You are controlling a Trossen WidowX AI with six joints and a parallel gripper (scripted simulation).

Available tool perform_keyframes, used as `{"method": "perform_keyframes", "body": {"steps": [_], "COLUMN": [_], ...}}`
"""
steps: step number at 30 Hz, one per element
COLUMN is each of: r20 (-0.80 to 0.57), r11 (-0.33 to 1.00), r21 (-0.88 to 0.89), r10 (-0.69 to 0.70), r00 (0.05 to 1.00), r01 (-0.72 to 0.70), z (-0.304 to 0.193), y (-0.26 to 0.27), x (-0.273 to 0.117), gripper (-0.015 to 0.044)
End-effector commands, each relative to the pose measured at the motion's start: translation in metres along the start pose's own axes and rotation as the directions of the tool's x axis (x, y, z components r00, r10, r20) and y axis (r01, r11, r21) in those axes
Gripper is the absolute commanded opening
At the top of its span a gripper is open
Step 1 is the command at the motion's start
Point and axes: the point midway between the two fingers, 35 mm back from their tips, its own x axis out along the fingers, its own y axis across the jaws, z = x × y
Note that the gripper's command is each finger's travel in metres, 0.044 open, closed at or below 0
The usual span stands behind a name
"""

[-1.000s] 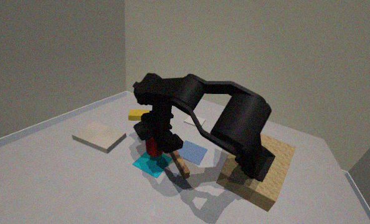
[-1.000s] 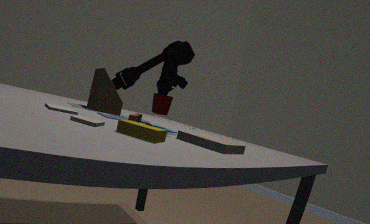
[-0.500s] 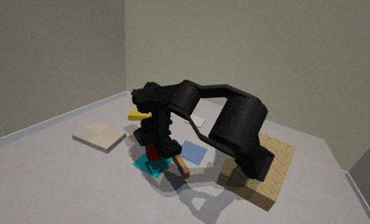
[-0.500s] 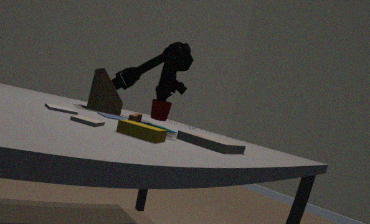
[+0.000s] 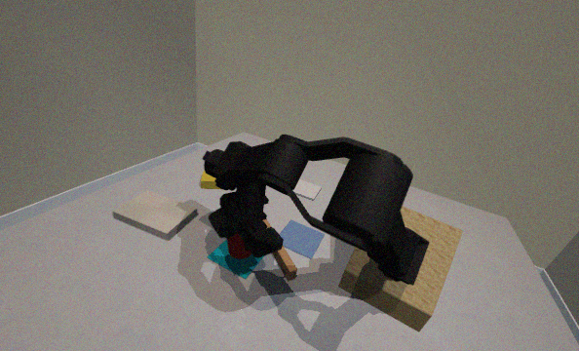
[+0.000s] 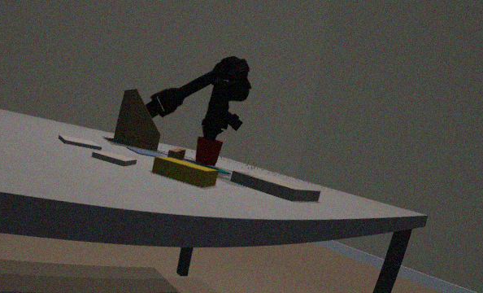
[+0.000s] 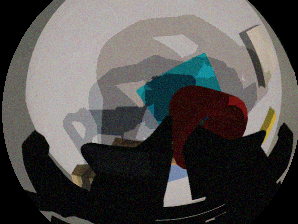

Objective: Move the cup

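Observation:
A red cup (image 5: 238, 247) (image 6: 208, 151) (image 7: 210, 102) stands upright over the teal pad (image 5: 218, 256) (image 6: 224, 171) (image 7: 212, 75). Its base is at or just above the pad; I cannot tell whether they touch. My gripper (image 5: 247, 235) (image 6: 211, 137) (image 7: 173, 120) is shut on the cup's wall at the rim, with the fingers pointing down. Inside the cup, a faint greenish patch shows in the wrist view; the marbles are not clear. The blue pad (image 5: 301, 239) (image 6: 144, 151) (image 7: 177, 173) lies nearby, with nothing on it.
A wooden bar (image 5: 287, 265) (image 6: 176, 154) lies between the pads. A yellow block (image 5: 208, 182) (image 6: 184, 172) (image 7: 269, 125) and a beige slab (image 5: 155, 214) (image 6: 274, 187) (image 7: 261, 50) lie beyond the teal pad. Pale tiles (image 5: 308, 189) (image 6: 113, 159) lie farther off. A large tan block (image 5: 438, 258) is near the arm's base.

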Motion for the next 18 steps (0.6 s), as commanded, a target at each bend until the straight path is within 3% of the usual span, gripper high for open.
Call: {"method": "perform_keyframes", "body": {"steps": [1, 15, 18], "r20": [0.004, 0.000, 0.000], "r11": [1.000, 1.000, 1.000], "r21": [0.004, 0.000, 0.000], "r10": [0.002, 0.001, 0.001], "r00": [1.000, 1.000, 1.000], "r01": [-0.002, -0.001, -0.001], "z": [0.0002, 0.0001, 0.0001], "y": [0.0005, 0.0005, 0.0005], "x": [0.0054, 0.0037, 0.0037], "gripper": [0.0000, 0.0000, 0.0079]}}
